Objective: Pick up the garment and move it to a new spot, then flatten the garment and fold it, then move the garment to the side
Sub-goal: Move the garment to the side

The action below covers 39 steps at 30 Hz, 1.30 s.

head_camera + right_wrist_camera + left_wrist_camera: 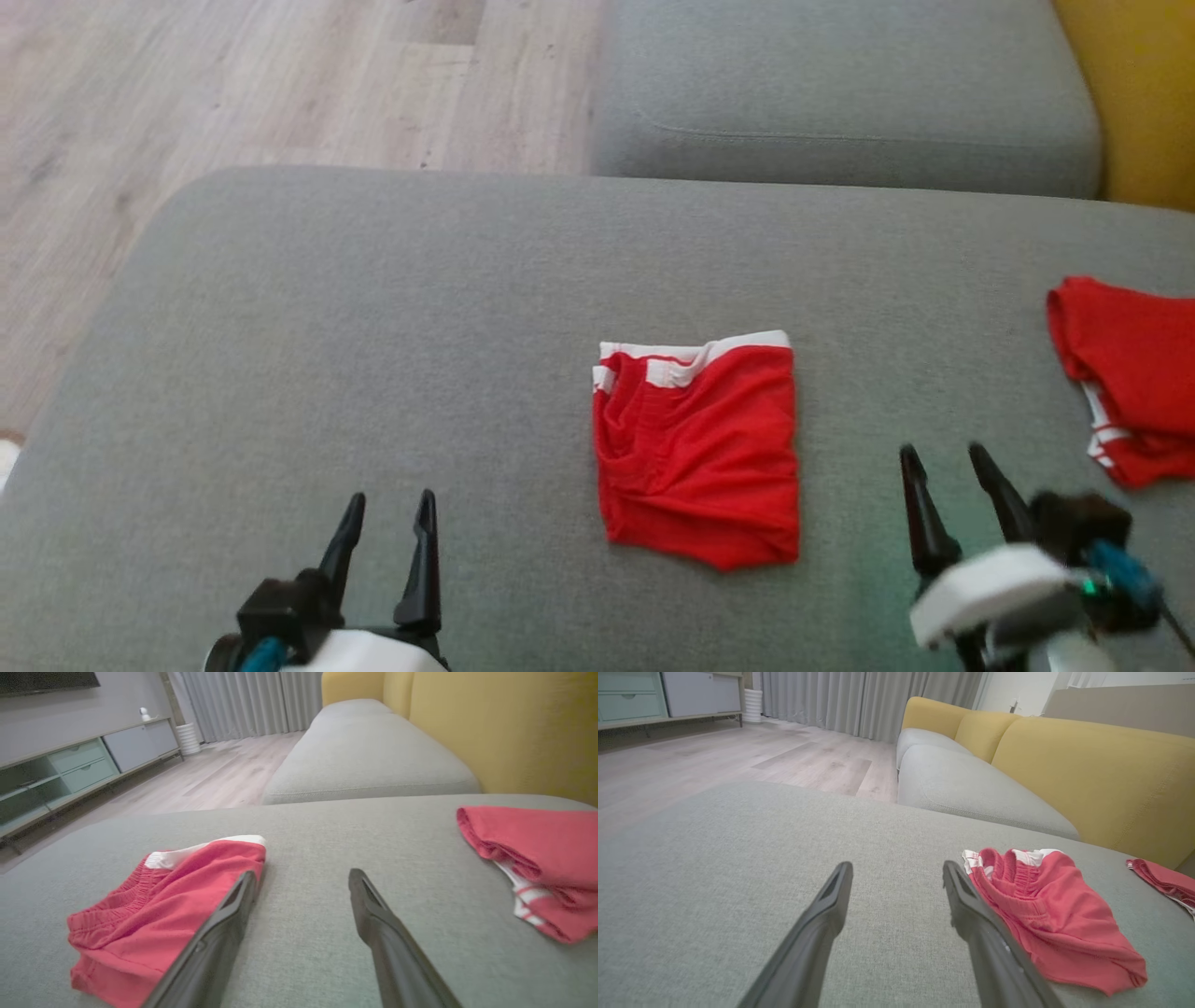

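Note:
Red shorts with a white waistband (698, 448) lie folded into a rough square on the grey sofa cushion (373, 355), midway between my two grippers. My left gripper (390, 509) stands open at the lower left, well to the left of the shorts, with nothing between its fingers. In the left wrist view the shorts (1050, 914) lie just right of the right finger (971, 905). My right gripper (943, 462) is open at the lower right, apart from the shorts; in the right wrist view they (159, 905) lie beside its left finger (229, 919).
A second red garment with white trim (1134, 373) lies folded at the cushion's right edge (537, 858). Another grey seat cushion (840, 93) and a yellow backrest (1139, 93) lie beyond. Wooden floor (233, 84) is at the far left.

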### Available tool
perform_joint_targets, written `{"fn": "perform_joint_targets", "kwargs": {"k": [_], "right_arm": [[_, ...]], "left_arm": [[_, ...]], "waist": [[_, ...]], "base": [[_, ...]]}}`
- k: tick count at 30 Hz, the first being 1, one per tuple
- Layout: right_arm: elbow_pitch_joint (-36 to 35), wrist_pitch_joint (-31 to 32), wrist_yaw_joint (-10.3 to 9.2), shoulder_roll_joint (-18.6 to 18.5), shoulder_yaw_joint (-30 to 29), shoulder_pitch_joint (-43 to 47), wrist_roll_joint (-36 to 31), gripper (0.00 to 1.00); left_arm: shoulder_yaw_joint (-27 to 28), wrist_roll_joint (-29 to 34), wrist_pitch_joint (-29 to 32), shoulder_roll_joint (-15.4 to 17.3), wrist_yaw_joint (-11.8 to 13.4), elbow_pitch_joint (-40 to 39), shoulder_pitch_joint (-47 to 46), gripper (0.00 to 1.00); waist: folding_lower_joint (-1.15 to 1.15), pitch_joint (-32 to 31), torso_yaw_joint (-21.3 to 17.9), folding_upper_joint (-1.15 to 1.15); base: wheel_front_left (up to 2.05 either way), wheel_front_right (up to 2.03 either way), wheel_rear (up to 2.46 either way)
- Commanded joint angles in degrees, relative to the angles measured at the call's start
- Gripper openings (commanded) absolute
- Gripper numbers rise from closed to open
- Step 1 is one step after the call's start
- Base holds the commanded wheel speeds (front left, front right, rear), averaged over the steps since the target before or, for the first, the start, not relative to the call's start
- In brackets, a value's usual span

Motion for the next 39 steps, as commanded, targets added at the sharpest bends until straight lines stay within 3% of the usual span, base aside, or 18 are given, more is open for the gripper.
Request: {"fn": "perform_joint_targets", "kwargs": {"k": [1,12,22,23,24,26,27,28,33,39], "right_arm": [[-1.6,1.0,0.39,-0.4,1.7,-5.5,-0.2,1.00],[10.4,12.8,0.39,-0.4,-0.1,-16.1,-2.9,1.00],[21.3,15.9,0.39,-0.4,1.3,-20.0,0.1,0.99],[21.9,16.1,0.39,-0.4,2.2,-20.2,0.9,0.91],[22.3,16.2,0.39,-0.4,3.0,-20.5,1.4,0.45],[22.6,16.2,0.39,-0.4,3.7,-20.8,1.7,0.40],[22.8,16.0,0.39,-0.4,4.2,-21.2,2.0,0.28],[22.9,15.6,0.39,-0.4,4.7,-21.6,2.1,0.00],[22.6,13.1,0.39,-0.4,4.5,-24.1,0.6,0.00],[19.3,12.8,0.39,-0.4,1.3,-26.2,-4.8,0.00]], "left_arm": [[1.7,0.7,-0.1,0.7,0.1,-1.9,-3.3,1.00],[0.3,1.1,-0.8,-1.2,-0.5,-1.3,-4.6,1.00],[0.3,1.3,-1.9,-2.6,-1.3,0.4,-5.3,1.00],[0.4,1.4,-1.9,-2.7,-1.3,0.5,-5.3,1.00],[0.4,1.4,-2.0,-2.7,-1.3,0.6,-5.3,1.00],[0.4,1.5,-2.0,-2.7,-1.3,0.6,-5.3,1.00],[0.4,1.5,-2.1,-2.8,-1.3,0.7,-5.3,1.00],[0.4,1.6,-2.1,-2.8,-1.4,0.7,-5.4,1.00],[0.5,1.9,-2.3,-2.7,-1.3,0.2,-5.5,1.00],[0.9,2.1,-2.4,-2.9,-1.4,-1.7,-6.1,1.00]], "waist": [[0.00,0.5,0.9,0.00],[0.00,3.7,8.5,0.00],[0.00,6.8,12.3,0.00],[0.00,6.9,12.3,0.00],[0.00,7.0,12.1,0.00],[0.00,7.0,11.8,0.00],[0.00,7.1,11.5,0.00],[0.00,7.2,11.0,0.00],[0.00,7.9,6.8,0.00],[0.00,10.3,-1.9,0.00]], "base": [[0.00,0.00,0.00],[0.00,0.00,0.00],[0.00,0.00,0.00],[0.00,0.00,0.00],[0.00,0.00,0.00],[0.00,0.00,0.00],[0.00,0.00,0.00],[0.00,0.00,0.00],[0.00,0.00,0.00],[0.00,0.00,0.00]]}}
